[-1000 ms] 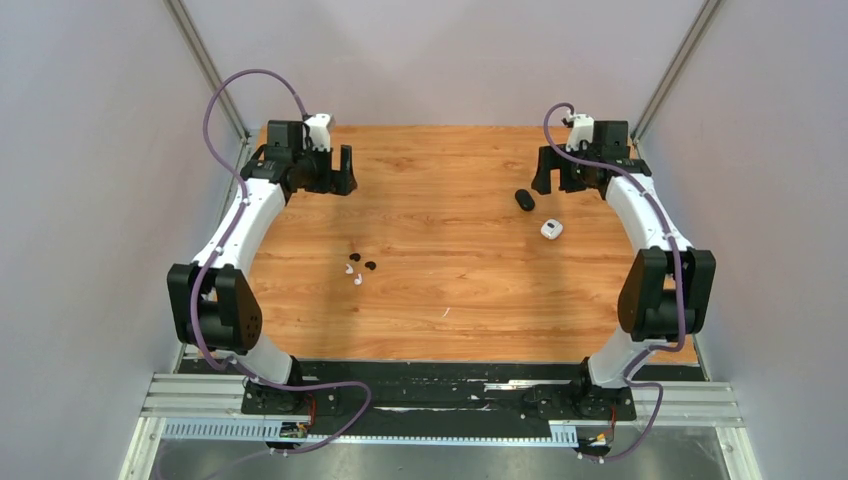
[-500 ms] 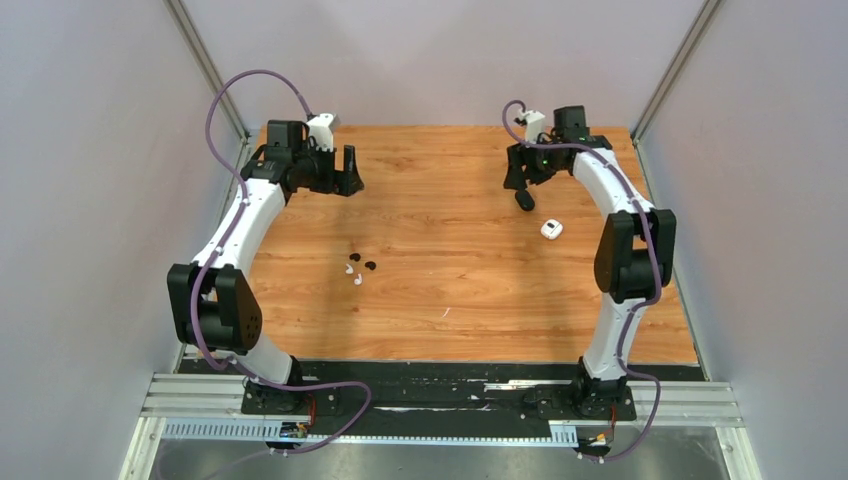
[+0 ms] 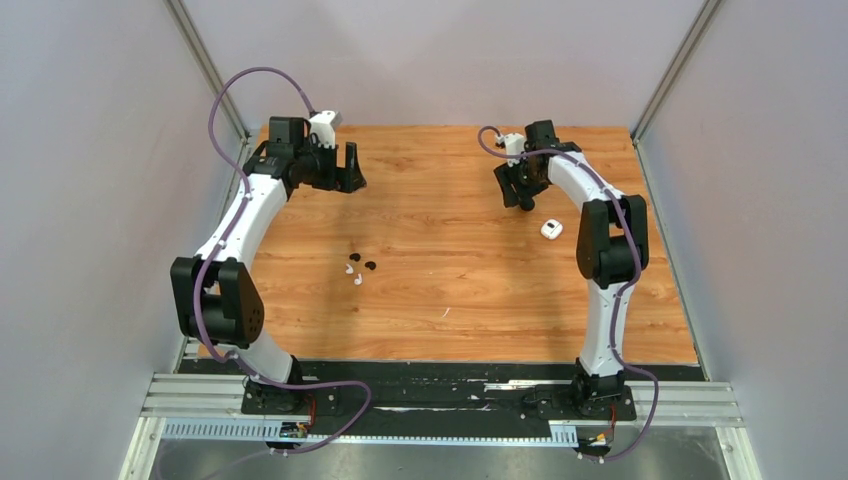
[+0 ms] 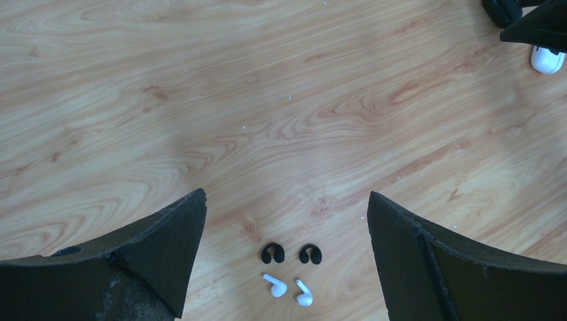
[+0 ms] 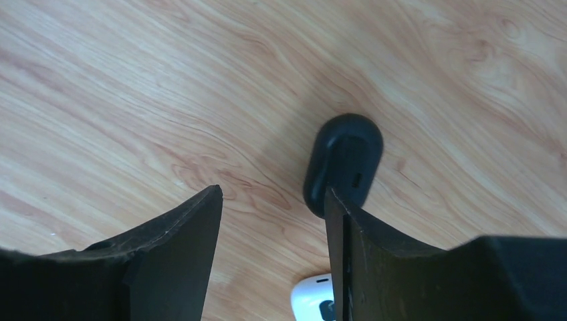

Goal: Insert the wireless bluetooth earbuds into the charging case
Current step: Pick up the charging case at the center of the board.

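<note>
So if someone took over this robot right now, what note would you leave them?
Left gripper: open, empty, raised at the far left of the table, away from the earbuds.
Right gripper: open, empty, low at the black case, which lies beside one finger, not between them.
The black earbuds and white earbuds: all four loose, clustered on the left part of the table. White case lies beside the black case.
Done: nothing inserted. Left: all four earbuds.

White charging case (image 5: 309, 299) runs off the bottom edge.

Bright even light; soft faint shadows; focus sharp throughout
</note>
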You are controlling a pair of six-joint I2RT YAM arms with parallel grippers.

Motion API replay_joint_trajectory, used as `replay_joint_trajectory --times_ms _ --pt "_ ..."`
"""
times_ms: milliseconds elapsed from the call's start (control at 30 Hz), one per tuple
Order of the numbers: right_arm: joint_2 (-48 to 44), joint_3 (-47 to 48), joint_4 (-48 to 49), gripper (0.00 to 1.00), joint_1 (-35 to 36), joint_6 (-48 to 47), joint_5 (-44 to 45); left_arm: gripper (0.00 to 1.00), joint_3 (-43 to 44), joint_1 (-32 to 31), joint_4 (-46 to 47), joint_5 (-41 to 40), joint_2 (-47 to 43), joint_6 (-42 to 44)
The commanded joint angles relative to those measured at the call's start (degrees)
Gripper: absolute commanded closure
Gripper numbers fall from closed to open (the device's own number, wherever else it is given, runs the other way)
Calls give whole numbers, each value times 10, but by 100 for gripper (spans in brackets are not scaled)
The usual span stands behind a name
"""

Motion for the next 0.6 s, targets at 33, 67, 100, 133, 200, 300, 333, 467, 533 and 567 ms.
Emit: replay_joint_trajectory --times_ms 33,67,100,133,200,300,333,467,533,567 --pt "-1 13 22 43 -10 -24 53 4 28 0 14 8 6 4" --pt "-2 9 27 43 -11 -27 57 5 29 0 14 8 8 4" --pt "-2 7 31 44 -12 -29 59 4 29 0 12 9 8 4" --pt "-1 5 35 44 -14 -30 59 5 29 0 12 10 9 4" --pt "2 3 38 44 -15 -31 64 5 29 0 11 11 10 5" --pt "11 -1 40 45 -19 -31 65 4 29 0 10 11 11 5" --pt "14 -2 40 46 -20 -30 64 4 29 0 10 11 12 5" --pt "28 -5 39 54 -26 -35 50 5 35 -1 7 14 16 6" --pt "30 -8 40 54 -30 -44 38 4 39 -1 4 16 19 9" --pt "31 -10 40 54 -32 -48 34 4 40 -1 3 16 19 11"
